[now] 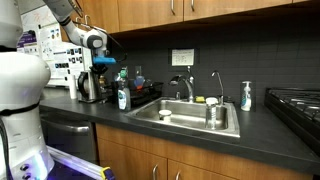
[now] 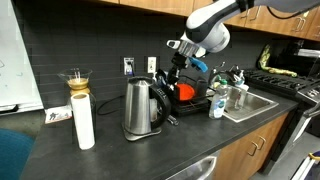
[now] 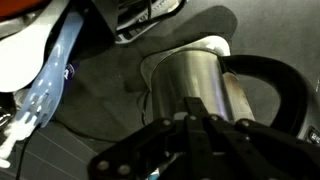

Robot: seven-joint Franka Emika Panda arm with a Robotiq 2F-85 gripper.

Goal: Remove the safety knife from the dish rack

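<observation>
My gripper (image 2: 180,70) hangs in the air above the steel kettle (image 2: 140,108), to the side of the low black dish rack (image 2: 200,103). In the wrist view its fingers (image 3: 195,118) are pressed together over the kettle (image 3: 195,80). A thin blue piece, apparently the safety knife (image 2: 198,65), shows at the gripper in both exterior views; much of it is in sight. The rack (image 1: 143,93) stands between the kettle (image 1: 88,88) and the steel sink, and an orange item (image 2: 185,92) lies in it.
A soap bottle (image 1: 123,97) stands in front of the rack. The steel sink (image 1: 190,118) has a faucet (image 1: 187,88) and holds a cup. A paper towel roll (image 2: 84,120) and a coffee dripper (image 2: 76,78) stand beside the kettle. A stove (image 1: 298,103) is at the counter's far end.
</observation>
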